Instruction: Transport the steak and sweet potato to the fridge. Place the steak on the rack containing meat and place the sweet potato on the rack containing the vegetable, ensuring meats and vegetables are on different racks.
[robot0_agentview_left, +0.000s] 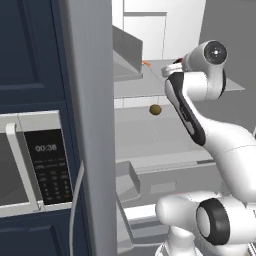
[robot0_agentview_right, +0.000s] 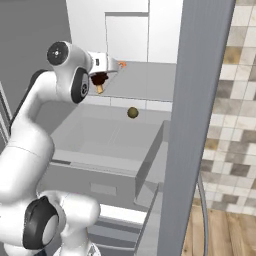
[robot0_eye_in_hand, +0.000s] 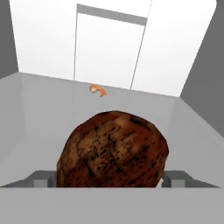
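Observation:
The steak, a dark reddish-brown chunk, sits between my gripper's fingers, which are shut on its sides. My gripper holds the steak inside the fridge, just above the upper rack. On that rack, further back, lies the meat, a tiny orange-pink piece. The vegetable, an olive-green ball, rests on the rack below. The sweet potato is out of view.
The fridge's grey door edge stands close on one side. A wide drawer front runs under the lower rack. A microwave sits in dark blue cabinets on the left. A tiled wall is on the right.

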